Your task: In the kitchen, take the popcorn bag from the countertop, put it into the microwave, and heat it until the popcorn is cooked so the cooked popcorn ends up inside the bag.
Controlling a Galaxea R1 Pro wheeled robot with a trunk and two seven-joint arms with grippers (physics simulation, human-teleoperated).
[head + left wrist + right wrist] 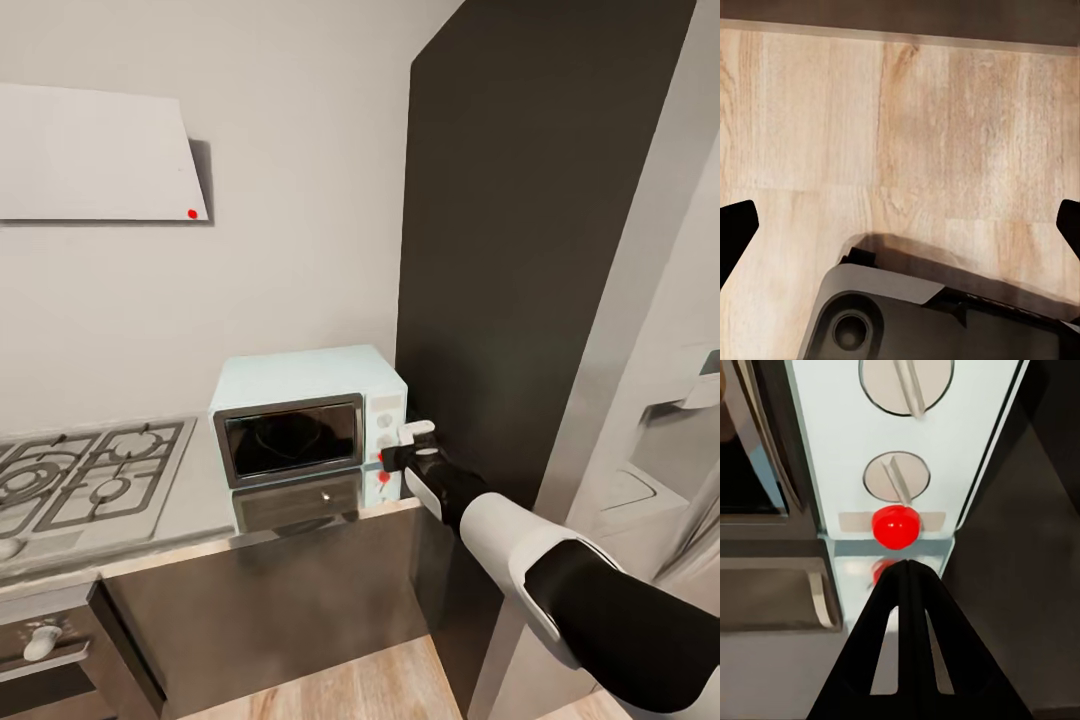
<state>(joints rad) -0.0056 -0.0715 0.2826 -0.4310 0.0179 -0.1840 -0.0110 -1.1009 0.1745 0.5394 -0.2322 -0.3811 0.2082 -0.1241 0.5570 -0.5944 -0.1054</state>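
At microwave (310, 413) button (895, 526): outstretched right gripper (908, 574), closed.

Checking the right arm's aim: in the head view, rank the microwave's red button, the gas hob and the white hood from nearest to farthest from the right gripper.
1. Red button, on the microwave panel beside the right gripper.
2. Gas hob, leftward on the countertop.
3. White hood, high on the wall.
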